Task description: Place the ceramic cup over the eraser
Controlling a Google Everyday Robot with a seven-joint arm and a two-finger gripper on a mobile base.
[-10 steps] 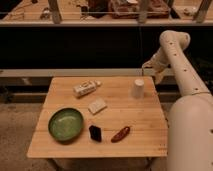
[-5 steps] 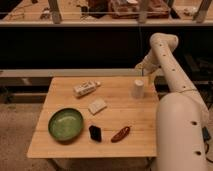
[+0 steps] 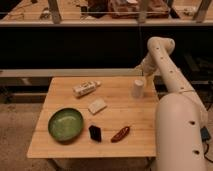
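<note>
Gripper [image 3: 142,70] low over far right part of table [image 3: 120,112], at end of white arm [image 3: 167,65] angled down from elbow. Open or closed: part open. Directly below it in camera view: ceramic cup [image 3: 137,89], standing near far right corner of tabletop. Close to gripper; touching or apart: cannot tell.

Count on table: six things, one of each.
- One ceramic cup, as above.
- One eraser [image 3: 94,133], small black block, near front edge, about mid-table.
- One green bowl [image 3: 65,125], front left.
- One white tube-shaped bottle [image 3: 86,88], lying on its side, far left of centre.
- One cream-white block [image 3: 97,106], flat, mid-table, between bottle and eraser.
- One reddish-brown chili-shaped thing [image 3: 120,133], just right of eraser, small gap between, near front edge.

Containers: two. Green bowl right way up, interior plain green. Cup interior hidden from this angle; opening up or down: cannot tell.

Cup vs eraser: well apart, cup far right, eraser front centre, cream-white block roughly between them. Cup not over eraser. Eraser uncovered, just right of bowl rim, not touching it.

Further out: robot body [image 3: 180,135], white, at right side, covering table's front right corner in camera view.
</note>
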